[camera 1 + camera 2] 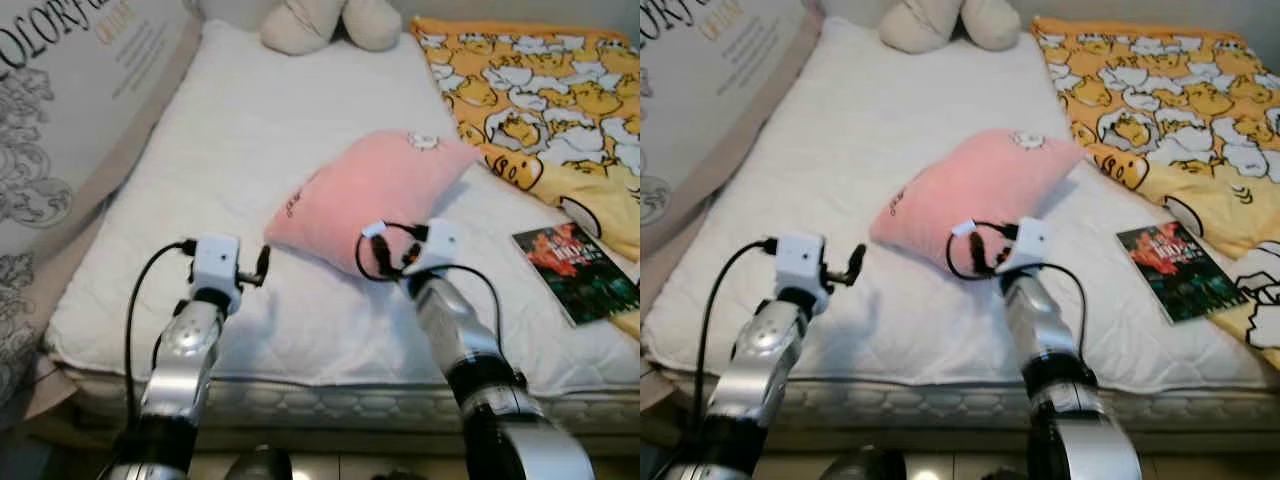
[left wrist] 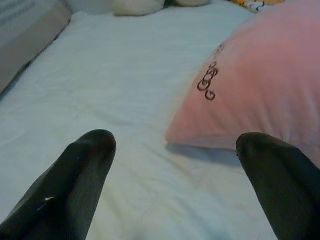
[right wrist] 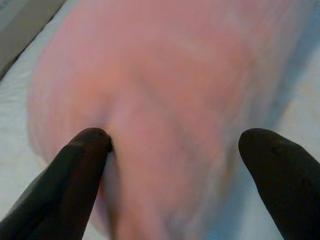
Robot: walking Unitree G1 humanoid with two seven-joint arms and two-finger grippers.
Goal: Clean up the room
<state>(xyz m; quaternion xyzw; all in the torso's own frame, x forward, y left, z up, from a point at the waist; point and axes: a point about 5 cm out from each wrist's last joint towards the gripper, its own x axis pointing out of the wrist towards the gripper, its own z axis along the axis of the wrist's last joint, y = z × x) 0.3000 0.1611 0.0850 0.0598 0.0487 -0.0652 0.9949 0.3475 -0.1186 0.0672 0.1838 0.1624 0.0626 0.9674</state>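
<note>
Both claws spread wide over bed (image 1: pixel 250 150) — right claw (image 3: pixel 172 145) w/ one finger (image 3: pixel 85 150) pressing pink pillow (image 1: pixel 370 195), left claw (image 2: pixel 175 150) just beside its corner, holding nothing.

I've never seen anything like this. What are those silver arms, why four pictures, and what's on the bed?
The arms belong to a walking household robot. The two wide pictures come from cameras in its head; the two close ones look out from each wrist, between that gripper's black fingers. On the white mattress lie a pink pillow, a book, a yellow cartoon blanket and a cream plush toy. The right gripper is open, one finger pressing into the pillow. The left gripper is open beside the pillow's corner. Nothing is held yet.
</note>
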